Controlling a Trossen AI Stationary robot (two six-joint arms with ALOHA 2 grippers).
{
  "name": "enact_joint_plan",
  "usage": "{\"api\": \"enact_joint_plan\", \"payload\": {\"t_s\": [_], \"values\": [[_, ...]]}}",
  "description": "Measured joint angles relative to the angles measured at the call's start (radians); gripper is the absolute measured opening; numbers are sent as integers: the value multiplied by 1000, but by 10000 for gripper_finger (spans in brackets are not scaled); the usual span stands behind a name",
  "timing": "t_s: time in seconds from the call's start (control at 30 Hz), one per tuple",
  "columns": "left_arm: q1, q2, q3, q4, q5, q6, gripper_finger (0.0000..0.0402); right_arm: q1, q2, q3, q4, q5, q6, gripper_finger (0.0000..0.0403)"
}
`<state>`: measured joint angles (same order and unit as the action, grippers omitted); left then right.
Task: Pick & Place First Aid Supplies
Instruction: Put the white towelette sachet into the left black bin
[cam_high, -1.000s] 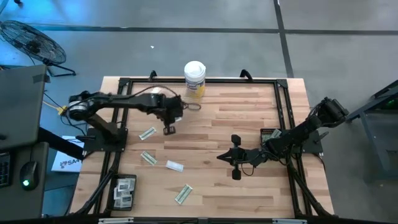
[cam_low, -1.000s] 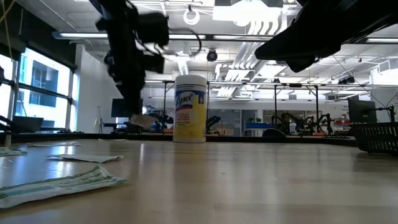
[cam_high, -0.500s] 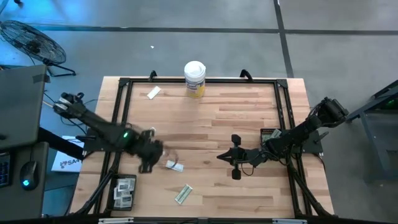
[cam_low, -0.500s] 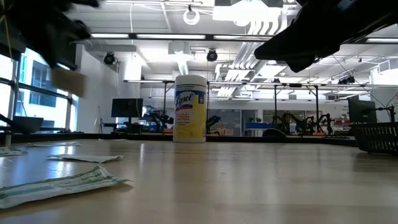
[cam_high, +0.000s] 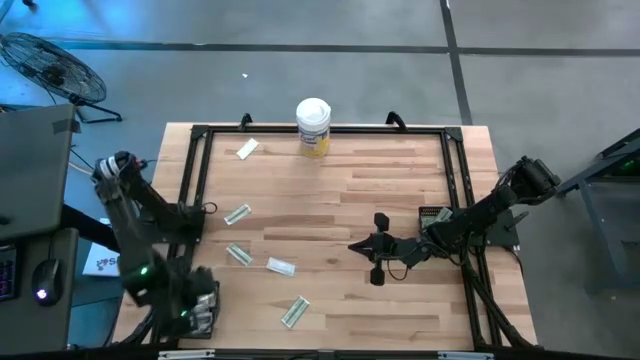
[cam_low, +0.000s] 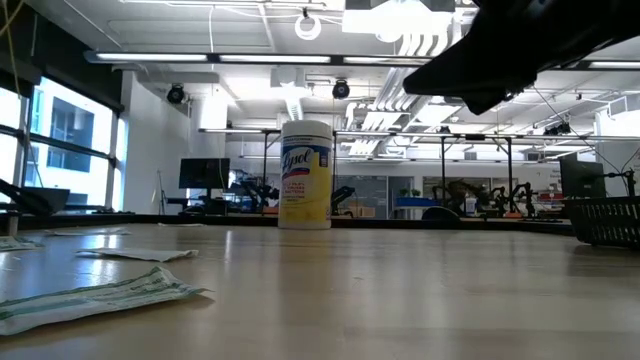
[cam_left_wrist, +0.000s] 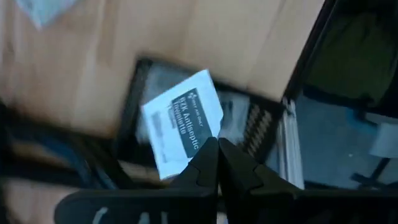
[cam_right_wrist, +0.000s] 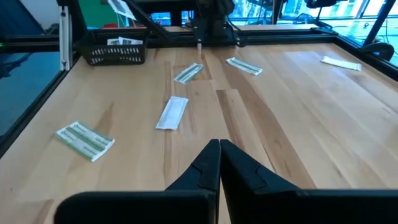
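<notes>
Over the black basket (cam_high: 206, 324) at the table's near left corner my left gripper (cam_high: 190, 300) points down, shut on a square white sachet (cam_left_wrist: 183, 121) with a dark centre mark. Below it the basket's rim (cam_left_wrist: 138, 81) shows. Several narrow packets lie flat on the wood: (cam_high: 247, 149), (cam_high: 237, 214), (cam_high: 238, 254), (cam_high: 281, 266), (cam_high: 295, 312). My right gripper (cam_high: 375, 250) hovers shut right of the table's middle, with nothing in it (cam_right_wrist: 219, 144). My left gripper pinches the sachet's edge (cam_left_wrist: 200, 148) between its two fingers, which come from above, pointing down. The sachet sticks out beyond the fingertips, its printed face toward the wrist camera, lifted clear above the basket.
A tall white canister with a yellow label (cam_high: 313, 125) stands at the far edge's middle. A second small basket (cam_high: 433, 215) sits at the right beside my right arm. A black frame rail (cam_high: 195, 180) runs around the table. Bare wood lies between the packets and my right gripper.
My left gripper has swung from the far middle, near the canister, toward the near left corner and risen a little, turning about as it went. It stays shut on the sachet, which has travelled with it, clear of the table.
</notes>
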<state>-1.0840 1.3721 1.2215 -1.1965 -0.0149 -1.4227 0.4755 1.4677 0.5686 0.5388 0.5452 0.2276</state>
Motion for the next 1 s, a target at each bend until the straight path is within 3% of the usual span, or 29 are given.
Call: {"api": "enact_joint_plan", "payload": {"t_s": [0.2, 1.0], "values": [[-63, 90, 10, -47, 107, -150, 0, 0, 0, 0, 11, 2, 0, 2], [29, 364, 3, -59, 126, -59, 1, 0, 0, 0, 7, -1, 0, 1]]}}
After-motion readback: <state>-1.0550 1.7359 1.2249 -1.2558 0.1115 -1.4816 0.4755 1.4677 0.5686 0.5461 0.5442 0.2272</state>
